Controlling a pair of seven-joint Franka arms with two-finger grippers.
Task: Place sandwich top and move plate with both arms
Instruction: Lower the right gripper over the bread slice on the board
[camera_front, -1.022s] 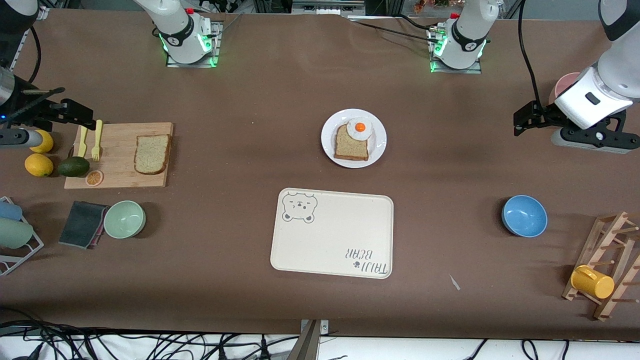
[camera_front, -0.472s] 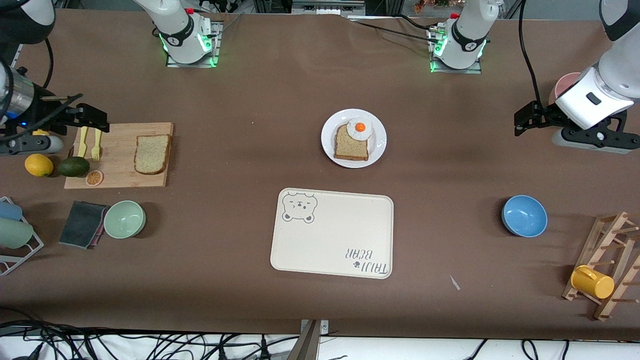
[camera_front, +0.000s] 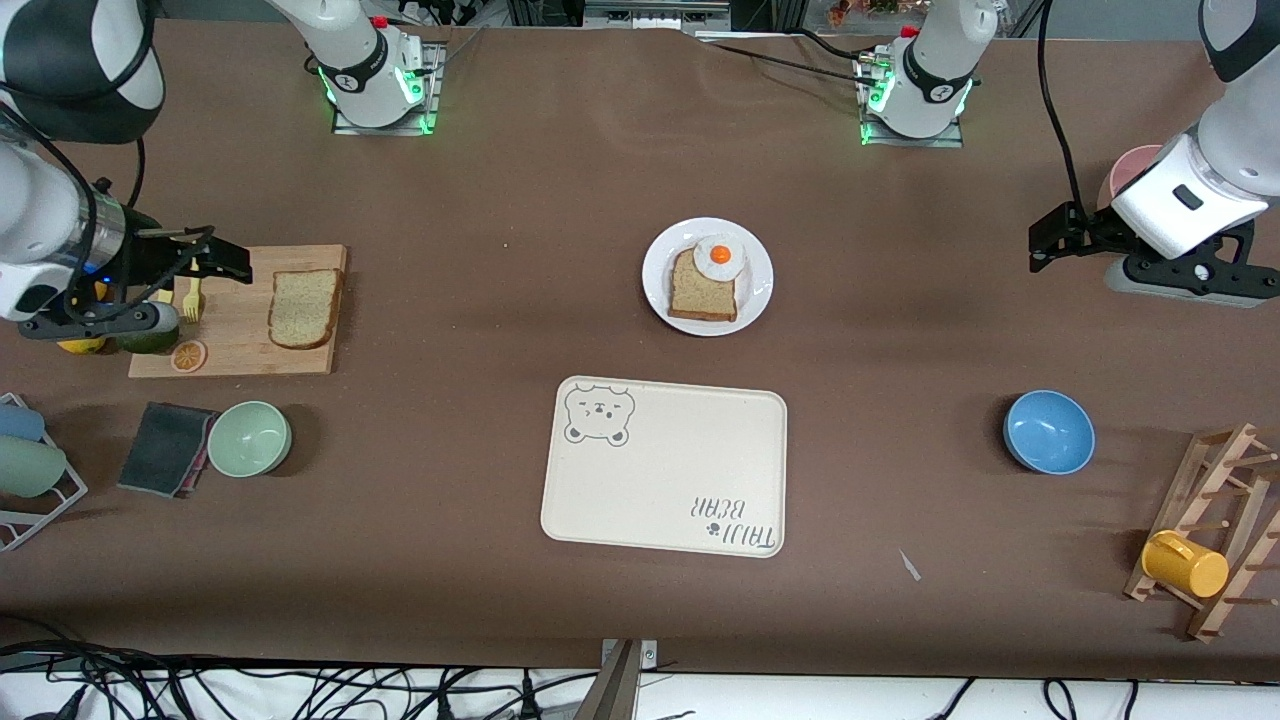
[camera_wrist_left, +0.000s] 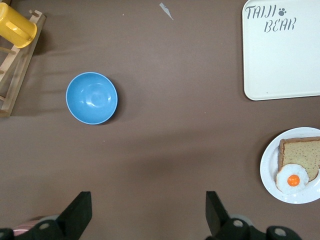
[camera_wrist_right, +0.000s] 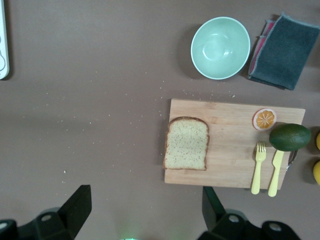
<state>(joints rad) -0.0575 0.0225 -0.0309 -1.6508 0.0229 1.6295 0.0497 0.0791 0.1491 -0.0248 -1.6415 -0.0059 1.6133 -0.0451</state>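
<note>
Pretty much nothing is done yet, as far as I can judge. The sandwich top (camera_front: 304, 308) lies flat on the cutting board (camera_front: 240, 340) at the right arm's end of the counter (camera_front: 500, 200), nobody touching it. The plate (camera_front: 707, 276) sits mid-counter, a bit farther from the front camera than the bear tray (camera_front: 665, 465), with the other slice (camera_front: 704, 286) and a fried egg (camera_front: 720, 257) on it, egg overlapping one corner of the slice.

The right tool (camera_front: 215, 268) hangs over the fork end of the board, just beside the sandwich top but not over it; in its wrist view the fingers (camera_wrist_right: 75, 205) stand wide with nothing between them. The left tool (camera_front: 1045, 245) waits well apart at the left arm's end, near the blue bowl (camera_front: 1048, 431), also wide and empty (camera_wrist_left: 145, 212).

So what's left, I'd say: grab the top slice, carry it to the plate, set it on the egg, then both arms take the plate and move it. My guess is the tray is where it goes, though nothing confirms that.
</note>
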